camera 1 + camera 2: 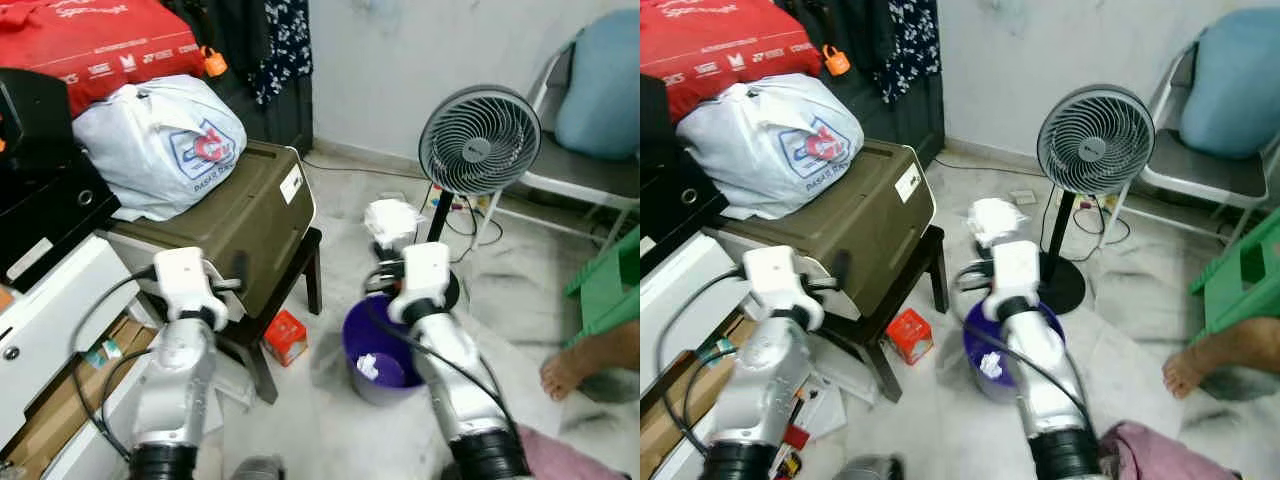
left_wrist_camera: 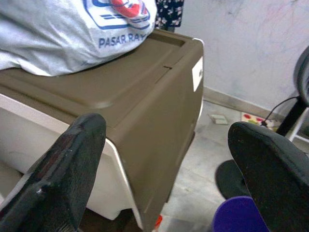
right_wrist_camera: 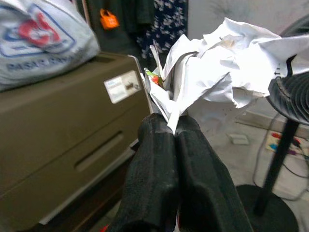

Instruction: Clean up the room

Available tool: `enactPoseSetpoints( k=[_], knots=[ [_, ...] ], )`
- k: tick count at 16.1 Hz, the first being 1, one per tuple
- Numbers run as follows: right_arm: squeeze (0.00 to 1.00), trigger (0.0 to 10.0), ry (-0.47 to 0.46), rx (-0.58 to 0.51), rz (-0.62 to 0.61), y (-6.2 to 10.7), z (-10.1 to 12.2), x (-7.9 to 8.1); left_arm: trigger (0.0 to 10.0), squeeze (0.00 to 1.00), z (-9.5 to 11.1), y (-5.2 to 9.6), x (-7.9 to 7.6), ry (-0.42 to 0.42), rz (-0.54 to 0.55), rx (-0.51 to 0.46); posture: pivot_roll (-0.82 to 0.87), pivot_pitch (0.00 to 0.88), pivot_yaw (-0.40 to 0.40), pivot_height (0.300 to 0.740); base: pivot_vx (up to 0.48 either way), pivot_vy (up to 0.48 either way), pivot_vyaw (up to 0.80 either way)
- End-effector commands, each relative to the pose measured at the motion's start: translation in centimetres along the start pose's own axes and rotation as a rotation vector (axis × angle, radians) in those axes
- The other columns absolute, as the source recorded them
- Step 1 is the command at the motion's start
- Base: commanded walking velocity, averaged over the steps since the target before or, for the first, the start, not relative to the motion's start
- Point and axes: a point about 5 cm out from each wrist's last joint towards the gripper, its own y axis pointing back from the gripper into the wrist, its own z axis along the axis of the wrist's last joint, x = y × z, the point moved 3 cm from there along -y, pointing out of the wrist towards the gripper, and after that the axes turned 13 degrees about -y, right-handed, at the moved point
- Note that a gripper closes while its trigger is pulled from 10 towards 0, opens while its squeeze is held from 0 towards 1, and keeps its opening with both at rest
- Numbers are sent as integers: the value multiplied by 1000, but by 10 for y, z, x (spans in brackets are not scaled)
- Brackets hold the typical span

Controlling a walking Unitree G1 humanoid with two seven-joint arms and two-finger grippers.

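While the right gripper [image 3: 175, 126] has its two black fingers pressed tight together, a ball of crumpled white paper [image 3: 217, 72] is pinched between their tips. The paper sticks out past the fingertips, going the same way the fingers point, and it fans out wide at the far end. It is wrinkly, with sharp folds, and a tiny bit of green and red shows in a fold. From the head camera, the paper [image 1: 392, 219] is up in the air, above and a little behind the purple bucket [image 1: 352, 330]. The bucket is round and smooth, and another white scrap [image 1: 367, 367] lies inside it.

The left gripper [image 2: 169, 159] has its fingers wide apart and holds nothing. It points at the brown plastic box [image 1: 250, 215], which has smooth sides and rounded corners. The box sits on a dark stool [image 1: 300, 270], with a soft white shopping bag [image 1: 160, 145] on top.

A small red carton [image 1: 285, 337] lies on the floor by the stool. A grey fan [image 1: 478, 140] stands behind the bucket. A person's bare foot [image 1: 567, 372] is off to the right. Something pink, maybe cloth [image 1: 580, 455], is near the right arm, but it is too blurry to tell.
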Motion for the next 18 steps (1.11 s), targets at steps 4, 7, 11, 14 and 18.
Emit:
enactPoseSetpoints(
  k=[4, 7, 11, 14, 18],
  knots=[
    [0, 10000, -19, 7, 1, -3, -1, 5, 10000, 0, 1, 0, 7, -12, 11, 1, 16, 0, 15, 740, 0, 0, -600],
    [0, 10000, -20, 4, 2, -3, -1, 5, 10000, 0, 1, 0, 6, -12, 6, -6, 17, 0, 14, 740, 0, 0, -148],
    [0, 10000, -24, 9, 0, -3, -2, 5, 10000, 0, 3, 0, 5, -10, -8, -21, 18, 0, 17, 740, 61, 0, -200],
    [0, 10000, -25, 8, -1, -3, -2, 5, 10000, 0, 3, 0, 5, -11, -10, -20, 18, 0, 18, 740, 246, 0, -267],
    [0, 10000, -25, 8, -1, -3, -1, 6, 10000, 0, 3, 0, 5, -9, -9, -19, 20, 0, 16, 740, 249, 0, 0]
  ],
)
